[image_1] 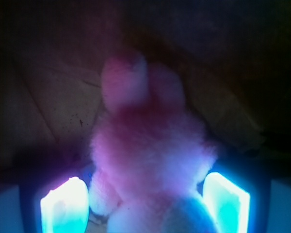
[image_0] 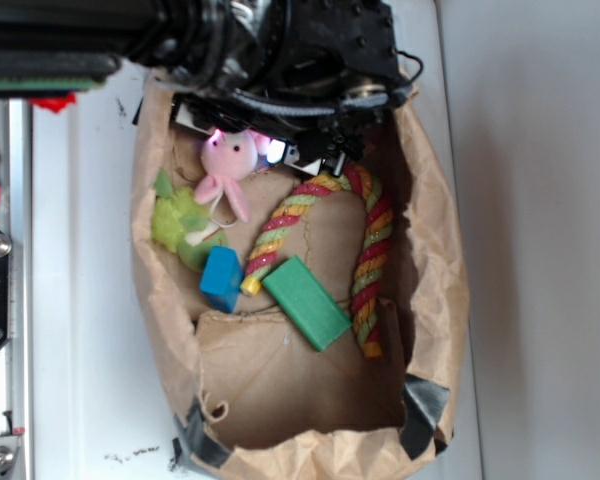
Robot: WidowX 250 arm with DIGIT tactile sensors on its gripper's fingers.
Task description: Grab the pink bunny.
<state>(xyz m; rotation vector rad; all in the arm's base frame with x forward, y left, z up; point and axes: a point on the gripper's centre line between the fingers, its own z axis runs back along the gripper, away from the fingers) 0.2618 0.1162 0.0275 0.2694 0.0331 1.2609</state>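
Gripper: we see its two glowing fingers at either side of the pink bunny, jaws still open around the plush.
Pink bunny: we find it at the top edge of the paper bag, head under the arm, limbs dangling.
Beside it: a lime-green plush, near the bag's left wall.
Farther: a blue block, green block and striped rope mid-bag.

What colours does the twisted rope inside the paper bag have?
The rope has red, yellow and green strands twisted together; it shows best in the exterior view.
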